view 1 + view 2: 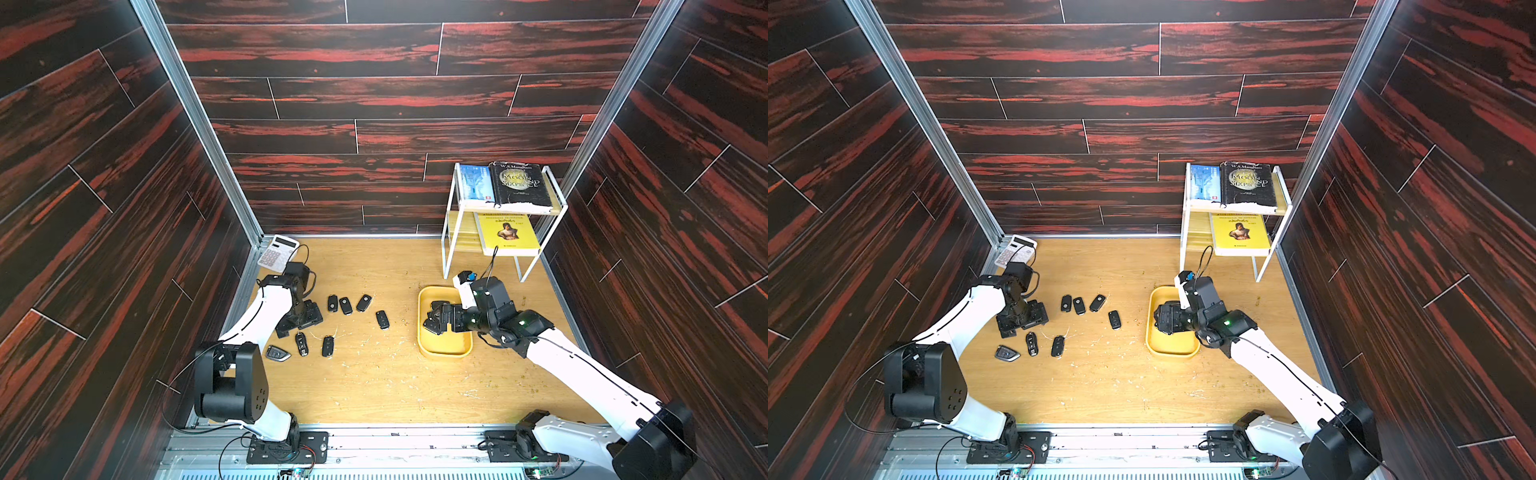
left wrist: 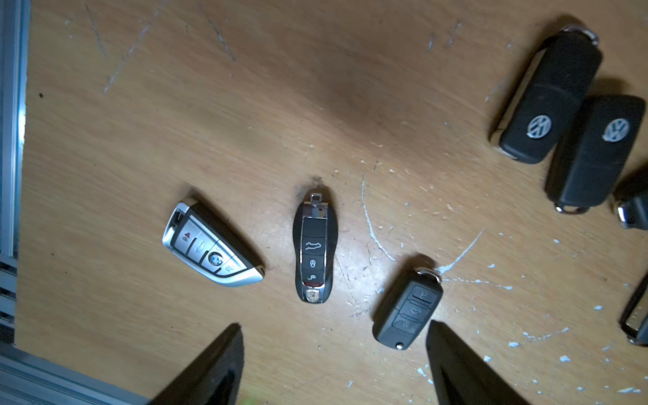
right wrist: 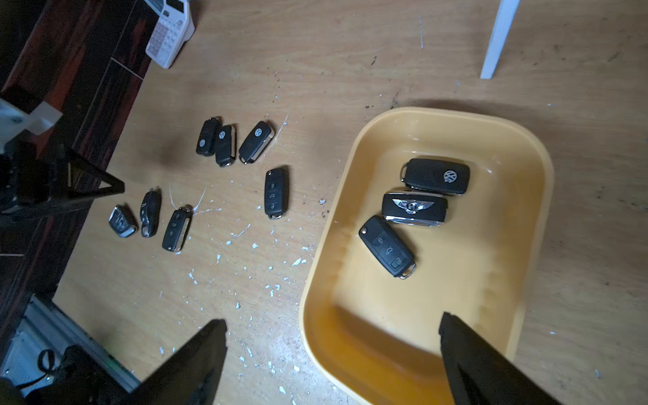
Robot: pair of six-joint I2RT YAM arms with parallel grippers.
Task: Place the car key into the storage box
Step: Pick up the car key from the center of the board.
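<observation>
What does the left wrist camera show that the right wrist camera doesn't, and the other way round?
Only the left wrist view: button symbols on the silver key, readable up close. Only the right wrist view: the storage box holding three keys, the calculator and a white rack leg. Both: the silver key, the rounded key and the black flip key, lying on the table.

White arm links (image 1: 266, 307), black joint housings (image 1: 245, 374), black base plates (image 1: 286, 446), black wedge jaws.

car keys (image 3: 276, 192) outside storage box (image 3: 473, 266): 7 | car keys inside it: 3 | storage box: 1 | books (image 1: 515, 183): 3 | calculator (image 1: 277, 251): 1
</observation>
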